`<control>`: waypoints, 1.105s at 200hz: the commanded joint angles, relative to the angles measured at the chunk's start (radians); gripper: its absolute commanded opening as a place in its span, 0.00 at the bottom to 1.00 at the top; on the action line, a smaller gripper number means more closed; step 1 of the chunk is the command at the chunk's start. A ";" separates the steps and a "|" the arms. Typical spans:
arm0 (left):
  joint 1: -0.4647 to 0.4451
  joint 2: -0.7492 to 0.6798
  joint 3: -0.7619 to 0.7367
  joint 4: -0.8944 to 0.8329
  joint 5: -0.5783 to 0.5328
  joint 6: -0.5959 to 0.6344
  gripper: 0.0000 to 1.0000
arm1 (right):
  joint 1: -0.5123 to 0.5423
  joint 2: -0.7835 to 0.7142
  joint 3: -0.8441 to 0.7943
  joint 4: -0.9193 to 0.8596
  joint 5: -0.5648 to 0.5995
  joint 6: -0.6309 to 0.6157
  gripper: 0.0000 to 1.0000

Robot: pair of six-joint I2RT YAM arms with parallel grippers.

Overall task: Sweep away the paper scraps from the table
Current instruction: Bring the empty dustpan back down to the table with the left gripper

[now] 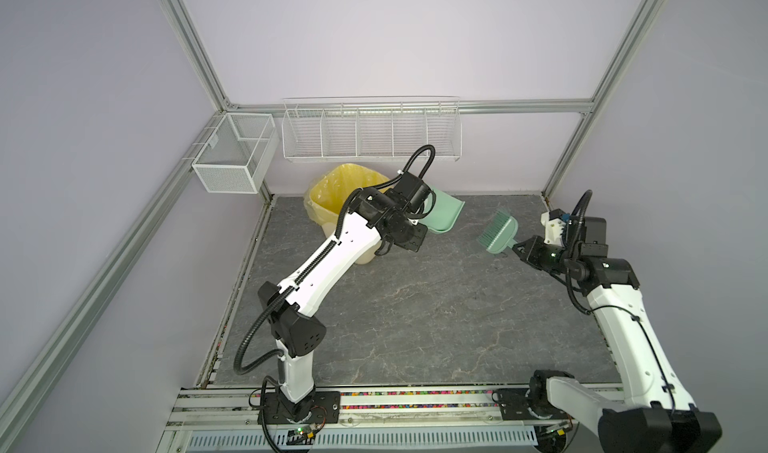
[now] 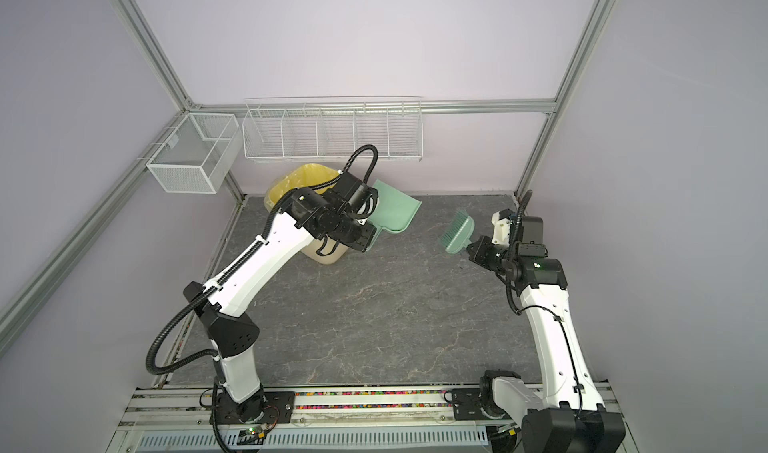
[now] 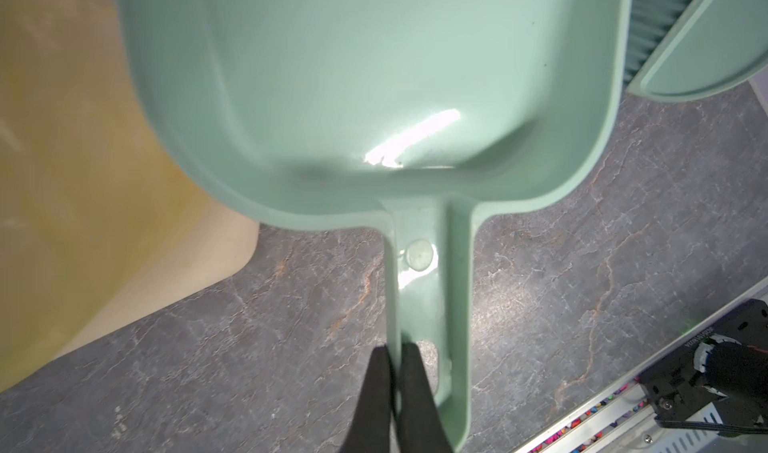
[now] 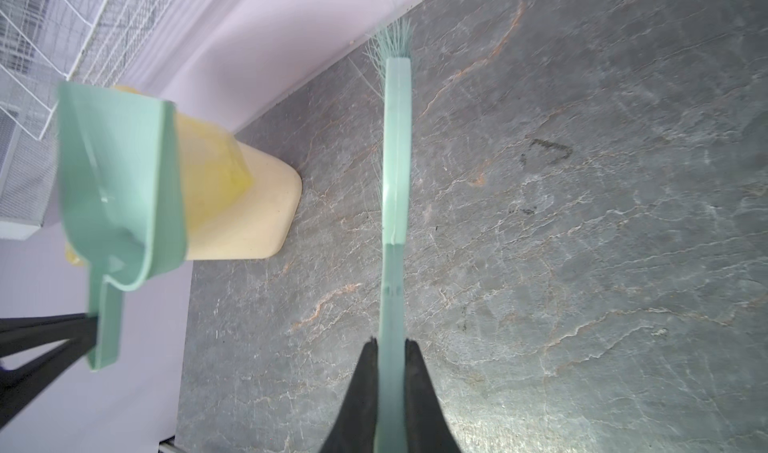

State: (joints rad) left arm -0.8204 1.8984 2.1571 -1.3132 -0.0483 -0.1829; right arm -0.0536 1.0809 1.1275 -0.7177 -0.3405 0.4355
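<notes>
1. Clamped narrow by left gripper on dustpan handle; pan raised beside yellow-lined bin, eleven o'clock.
2. Pinched by right gripper: brush handle, bristles toward dustpan, apart, two o'clock.
3. Beneath both: veined grey table.

One table, one dustpan, one brush, one bin, two wire baskets, two arms.
</notes>
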 commanded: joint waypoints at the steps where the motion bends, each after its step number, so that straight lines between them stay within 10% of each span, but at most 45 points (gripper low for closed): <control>1: 0.000 0.029 -0.011 0.040 0.047 -0.021 0.00 | -0.016 -0.040 -0.008 0.011 0.029 0.027 0.07; 221: 0.030 0.406 -0.099 0.369 0.266 -0.078 0.00 | -0.004 0.016 -0.125 0.277 -0.085 0.185 0.07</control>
State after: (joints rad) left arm -0.8116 2.2795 2.0464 -0.9897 0.1757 -0.2333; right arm -0.0750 1.0760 1.0245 -0.5179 -0.3958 0.5800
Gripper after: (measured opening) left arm 0.048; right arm 0.115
